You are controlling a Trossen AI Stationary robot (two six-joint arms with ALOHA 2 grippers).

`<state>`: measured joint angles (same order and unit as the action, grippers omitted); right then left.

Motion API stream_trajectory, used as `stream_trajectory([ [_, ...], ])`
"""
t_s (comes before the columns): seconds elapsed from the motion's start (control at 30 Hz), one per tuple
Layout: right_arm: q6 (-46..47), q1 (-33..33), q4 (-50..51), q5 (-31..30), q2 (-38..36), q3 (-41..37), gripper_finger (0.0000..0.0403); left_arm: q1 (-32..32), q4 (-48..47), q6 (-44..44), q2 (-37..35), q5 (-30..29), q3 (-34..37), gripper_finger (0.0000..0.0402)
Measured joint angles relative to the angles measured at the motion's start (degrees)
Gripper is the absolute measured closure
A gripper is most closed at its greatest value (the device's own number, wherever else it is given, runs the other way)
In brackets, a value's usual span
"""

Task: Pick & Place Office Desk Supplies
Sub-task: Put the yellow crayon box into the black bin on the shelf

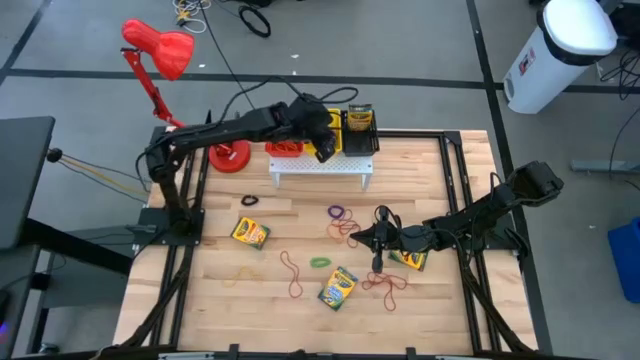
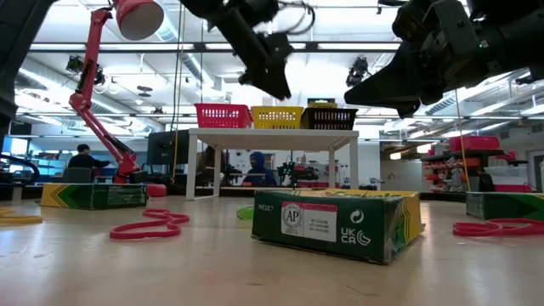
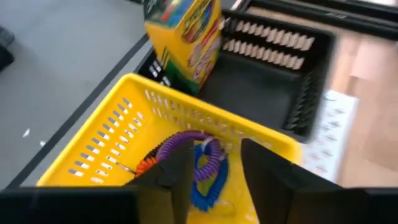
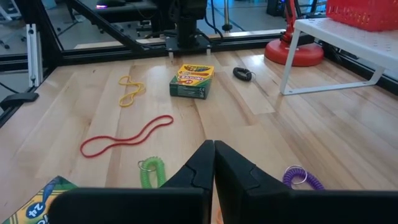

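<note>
Hovering open over three baskets (image 1: 322, 143), left claw (image 3: 214, 171); right claw (image 4: 213, 163) closed.

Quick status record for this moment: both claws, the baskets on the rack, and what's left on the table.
left claw: open, over yellow basket
yellow basket contents: purple and blue coil bands
black basket: one crayon box upright inside
red basket: contents not visible
right claw: shut, low over the table, nothing seen held
table: crayon boxes and loose bands remain
</note>
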<state>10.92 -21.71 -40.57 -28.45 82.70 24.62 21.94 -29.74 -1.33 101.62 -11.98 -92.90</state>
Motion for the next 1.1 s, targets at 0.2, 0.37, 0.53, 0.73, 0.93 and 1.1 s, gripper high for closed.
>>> stream_trajectory([
  [0.2,0.00,0.00,0.02,0.29,0.00,0.00,0.0382,-2.97,-4.68,-2.61,-6.82,-0.03,0.17,0.0240],
  [0.37,-0.51,-0.02,0.00,0.61,0.00,0.00,0.0382,-8.51,-7.55,-5.37,-12.47,0.04,1.22,0.0289],
  [0.53,-0.70,-0.02,0.04,0.63,0.00,0.00,0.0382,-14.09,0.66,-5.49,-20.57,0.07,15.07,0.0339],
  [0.73,-0.70,0.00,0.02,0.63,0.00,0.00,0.0382,-22.42,25.25,-2.23,-32.59,0.22,40.41,0.0369],
  [0.93,0.47,0.00,0.02,0.64,0.00,0.00,0.0382,-30.64,55.87,1.87,-38.88,-0.01,61.96,0.0373],
  [1.1,1.47,0.00,0.02,1.16,0.00,0.04,0.0382,-34.86,75.80,4.45,-38.06,0.12,74.49,0.0373],
])
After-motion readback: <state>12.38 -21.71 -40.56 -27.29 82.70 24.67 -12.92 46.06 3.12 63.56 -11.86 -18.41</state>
